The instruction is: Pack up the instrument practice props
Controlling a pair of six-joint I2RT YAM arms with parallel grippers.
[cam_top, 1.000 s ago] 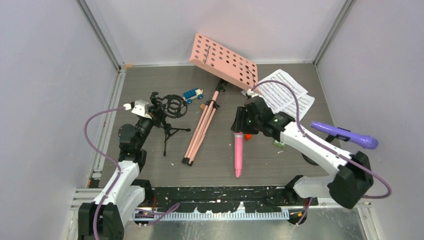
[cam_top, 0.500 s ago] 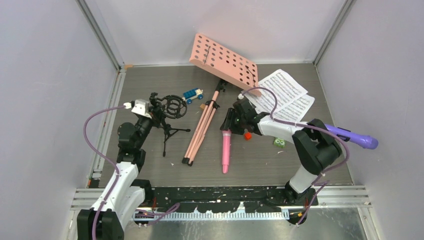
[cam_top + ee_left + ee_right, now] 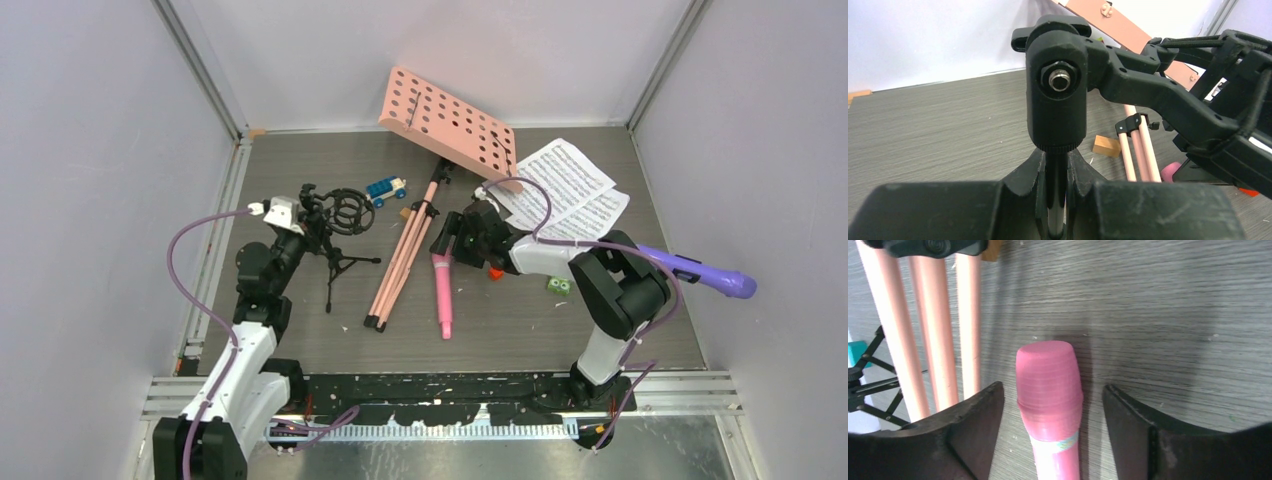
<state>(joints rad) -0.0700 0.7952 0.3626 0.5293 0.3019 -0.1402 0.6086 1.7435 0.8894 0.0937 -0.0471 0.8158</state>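
Observation:
The pink perforated music rack point(image 3: 450, 122) lies tipped at the back, its tripod legs point(image 3: 400, 262) folded toward me. White sheet-music pages point(image 3: 565, 185) lie at the back right. A pink microphone point(image 3: 441, 290) lies on the table just right of the legs. My right gripper point(image 3: 452, 243) stands open around its head point(image 3: 1050, 385), with a gap on both sides. A purple microphone point(image 3: 700, 270) rests by the right wall. My left gripper point(image 3: 305, 228) is shut on the thin stem of a black mic mount point(image 3: 1058, 90), which stands on its small tripod.
A blue toy car point(image 3: 386, 188) sits behind the mount. A red block point(image 3: 494, 272) and a green block point(image 3: 558, 285) lie right of the pink microphone. A wooden block point(image 3: 1106, 146) lies by the legs' clamp. Walls close in on three sides.
My right gripper carried the pink microphone leftward toward the tripod legs, then opened; the microphone now lies free on the table. The left arm and mount have not moved.

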